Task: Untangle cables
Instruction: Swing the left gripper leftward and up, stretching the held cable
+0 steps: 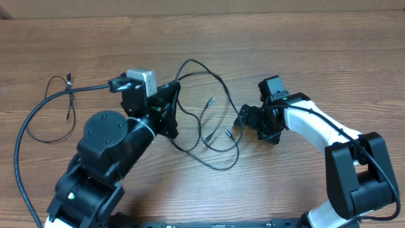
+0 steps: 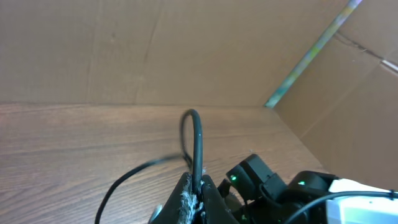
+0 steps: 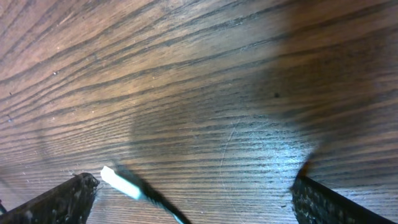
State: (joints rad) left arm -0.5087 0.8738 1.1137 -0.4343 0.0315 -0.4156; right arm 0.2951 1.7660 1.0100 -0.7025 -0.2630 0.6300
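Closest to my left wrist lens, the left end effector (image 2: 194,194) pinches one of the thin, glossy black cables (image 1: 212,130), which loop mid-frame overhead on the wood-grain surface (image 1: 304,50). My right end effector (image 1: 250,120) stands spread above a white-tipped plug (image 3: 118,180). I'd lift slowly, keeping the loops slack so nothing cinches.

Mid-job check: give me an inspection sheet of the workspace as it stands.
Surface: wooden table, bare grain.
Job's things: thin black cables tangled at centre; one separate cord lies left.
Clutter: nothing seen.
Claws: left claw shut on a cable loop; right claw open, a white-tipped plug between its fingers.
Cables: thick arm wiring arcs along left edge.
Surroundings: cardboard walls.
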